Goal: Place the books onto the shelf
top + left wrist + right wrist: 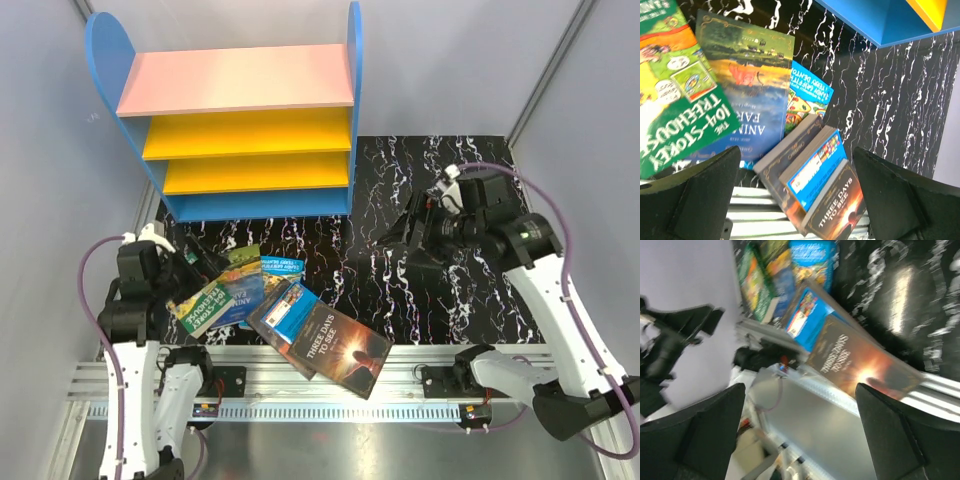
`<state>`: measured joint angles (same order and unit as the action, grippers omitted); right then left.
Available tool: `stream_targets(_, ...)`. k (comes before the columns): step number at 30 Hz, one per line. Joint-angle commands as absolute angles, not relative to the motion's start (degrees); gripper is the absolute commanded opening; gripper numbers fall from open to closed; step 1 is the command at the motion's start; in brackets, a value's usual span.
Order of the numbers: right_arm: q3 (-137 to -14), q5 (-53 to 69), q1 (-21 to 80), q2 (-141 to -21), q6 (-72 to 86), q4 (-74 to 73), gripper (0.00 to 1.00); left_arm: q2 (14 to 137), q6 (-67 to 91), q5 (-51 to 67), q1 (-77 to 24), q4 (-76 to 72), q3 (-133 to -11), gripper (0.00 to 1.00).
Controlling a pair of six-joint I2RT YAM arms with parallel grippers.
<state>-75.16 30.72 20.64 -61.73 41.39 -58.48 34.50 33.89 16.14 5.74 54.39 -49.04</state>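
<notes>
Several books lie in a loose pile at the table's near edge: a green one (203,306), a blue-and-yellow one (243,283), a small blue one (282,268), and a dark "Three Days to See" (342,346) partly over the metal rail. The shelf (235,80) stands at the back left with its boards bare. My left gripper (190,270) hovers open at the pile's left end, and its wrist view shows the green book (675,100) and the dark stack (840,210) between the open fingers (695,195). My right gripper (405,243) hangs open, right of the pile.
The metal rail (300,385) with both arm bases runs along the near edge. Grey walls close in on both sides. The black marbled tabletop (450,180) lies to the right of the shelf. The right wrist view is blurred and looks over the dark book (860,362) and the rail.
</notes>
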Motion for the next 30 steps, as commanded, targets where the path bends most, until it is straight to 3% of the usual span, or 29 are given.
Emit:
stream_targets(1, -88.2, 10.1, 22.6, -61.5, 33.1, -72.6, 1.00, 32.7, 33.6, 13.6, 5.7, 57.4, -54.7, 0.99)
stream_targets(3, -90.7, 7.9, 22.6, -57.9, 30.2, -69.3, 1.00, 33.0, 41.0, 13.5, 5.7, 61.1, -55.5, 0.99)
stream_targets(5, -82.2, 7.9, 22.5, -50.2, 37.0, -64.5, 1.00, 32.8, 44.5, 16.7, 5.7, 59.9, -53.0, 0.99)
stream_targets(10, -66.2, 24.7, 22.5, -47.7, 42.0, -56.9, 1.00, 33.7, 44.0, 16.3, 5.6, 57.7, -50.0, 0.99)
stream_targets(15, -67.0, 18.1, 24.7, -48.7, 37.4, -61.4, 0.97, 32.3, 42.4, 21.1, 5.7, 56.3, -45.6, 0.99)
stream_targets(19, -70.0, -2.5, 47.6, -60.4, 41.6, -67.6, 0.96, 29.0, 44.2, 22.4, 5.6, 55.8, -41.8, 0.99)
stream_targets(20, -72.8, -11.9, 60.6, -63.2, 45.9, -69.2, 0.97, 28.1, 44.5, 22.4, 5.6, 55.8, -41.5, 0.99)
stream_targets(23, -78.3, -20.7, 75.2, -74.9, 52.2, -76.6, 1.00, 26.0, 44.2, 21.8, 5.5, 57.2, -41.7, 0.99)
stream_targets(30, -73.9, -17.1, 85.1, -78.6, 53.4, -66.3, 1.00, 26.3, 41.7, 19.9, 5.5, 61.5, -45.3, 0.99)
